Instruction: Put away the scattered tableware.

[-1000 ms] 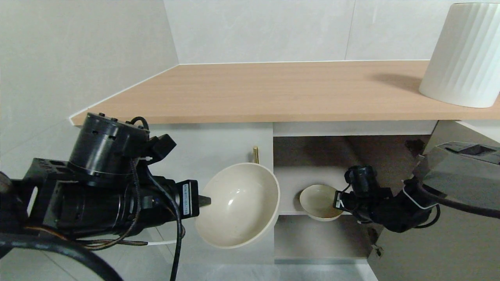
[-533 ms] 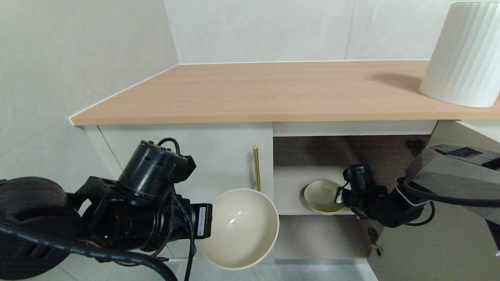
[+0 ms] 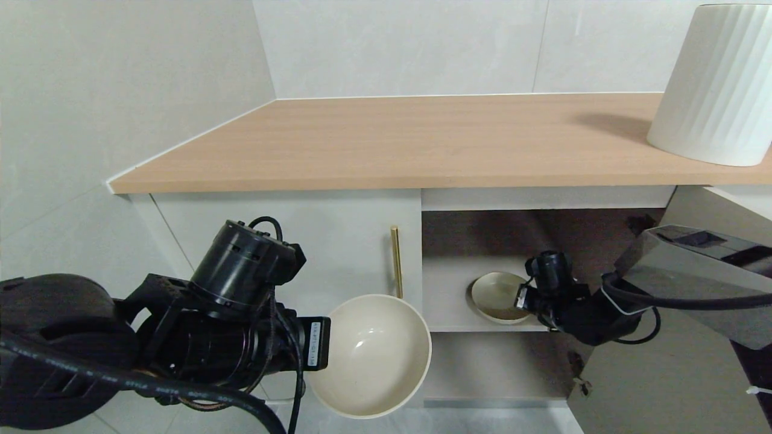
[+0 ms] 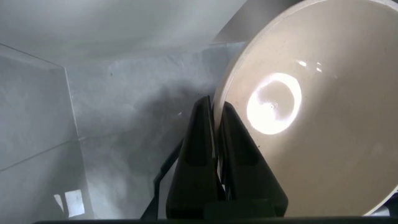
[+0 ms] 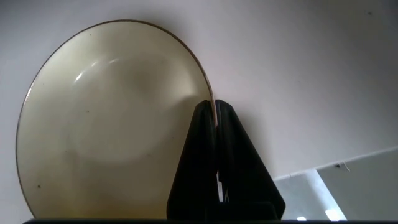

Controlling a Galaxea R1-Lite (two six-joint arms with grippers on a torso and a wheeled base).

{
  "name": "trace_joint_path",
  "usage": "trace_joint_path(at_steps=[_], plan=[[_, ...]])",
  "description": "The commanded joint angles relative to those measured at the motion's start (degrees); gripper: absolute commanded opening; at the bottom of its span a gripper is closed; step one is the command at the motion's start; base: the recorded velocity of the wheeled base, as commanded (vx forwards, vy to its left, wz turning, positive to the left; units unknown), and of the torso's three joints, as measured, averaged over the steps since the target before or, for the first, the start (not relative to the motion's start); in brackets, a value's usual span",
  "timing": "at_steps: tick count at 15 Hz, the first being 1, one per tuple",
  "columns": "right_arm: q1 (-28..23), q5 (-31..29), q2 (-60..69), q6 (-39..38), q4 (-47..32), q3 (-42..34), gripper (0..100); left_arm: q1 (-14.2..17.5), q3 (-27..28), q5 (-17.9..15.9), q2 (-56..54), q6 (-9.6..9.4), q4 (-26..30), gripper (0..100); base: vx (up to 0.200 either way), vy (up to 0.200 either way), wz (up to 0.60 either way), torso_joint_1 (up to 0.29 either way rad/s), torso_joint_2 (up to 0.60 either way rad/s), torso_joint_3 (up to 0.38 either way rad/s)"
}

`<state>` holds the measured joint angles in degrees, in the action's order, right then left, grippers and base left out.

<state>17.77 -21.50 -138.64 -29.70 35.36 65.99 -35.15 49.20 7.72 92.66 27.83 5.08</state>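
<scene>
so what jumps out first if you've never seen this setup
The big cream bowl, pinched at its rim by the left gripper, hangs low in front of the closed cabinet door. To its right, the right gripper grips the rim of a smaller dish inside the open cabinet compartment. A white ribbed container stands on the wooden counter at the far right.

White sticker [image 3: 313, 344]: on the left arm's wrist, just behind the left gripper [image 4: 214, 111]; dark print, too small to read.
Pale tag [image 3: 520, 299]: on the right arm's wrist; print illegible.
Legible text: none.
</scene>
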Motion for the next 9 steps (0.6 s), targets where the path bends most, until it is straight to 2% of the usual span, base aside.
trace_joint_path(at_steps=[1,9], plan=[[-0.11,-0.03,-0.58,-0.01,-0.03,0.81,0,-0.01,0.02,0.02,-0.02,0.03,0.01,0,0.000,0.000,0.00,0.000,0.00,0.000],[-1.16,-1.96,-2.25,0.08,-0.47,3.36,0,-0.01,0.11,0.11,-0.38,0.03,0.01,0,0.000,0.000,0.00,0.000,0.00,0.000]])
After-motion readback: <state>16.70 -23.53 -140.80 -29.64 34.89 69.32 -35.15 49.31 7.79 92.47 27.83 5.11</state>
